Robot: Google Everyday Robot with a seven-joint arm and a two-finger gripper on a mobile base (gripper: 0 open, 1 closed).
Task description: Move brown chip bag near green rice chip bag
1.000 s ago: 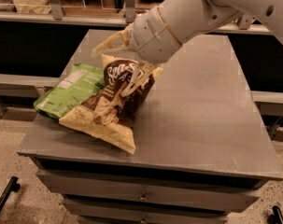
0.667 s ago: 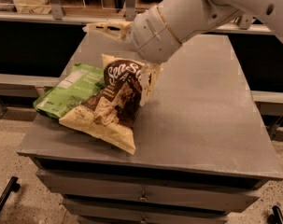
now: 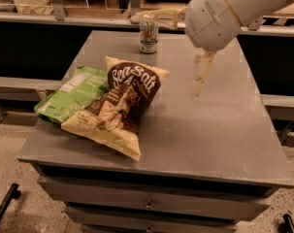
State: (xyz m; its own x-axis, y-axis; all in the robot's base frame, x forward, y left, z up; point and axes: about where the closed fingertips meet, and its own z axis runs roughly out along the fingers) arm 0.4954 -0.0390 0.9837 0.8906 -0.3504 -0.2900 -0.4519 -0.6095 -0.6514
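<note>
The brown chip bag [image 3: 121, 106], tan with a dark brown "Sea Salt" panel, lies on the left half of the grey table [image 3: 209, 130]. It leans over the right edge of the green rice chip bag [image 3: 70, 94], a flat lime-green pouch at the table's left edge, so the two touch. My gripper [image 3: 166, 56] hangs above the table's middle right, up and to the right of the brown bag and apart from it. It is open and empty, with one finger [image 3: 156, 16] pointing left and the other finger [image 3: 201, 76] pointing down.
A small drink can [image 3: 149, 35] stands at the back middle of the table, just under the left-pointing finger. The table has drawers below its front edge. A dark counter and shelving run behind it.
My gripper has let go of the brown chip bag, risen and pulled away to the right. The bag has stayed in place against the green bag. The can is now uncovered.
</note>
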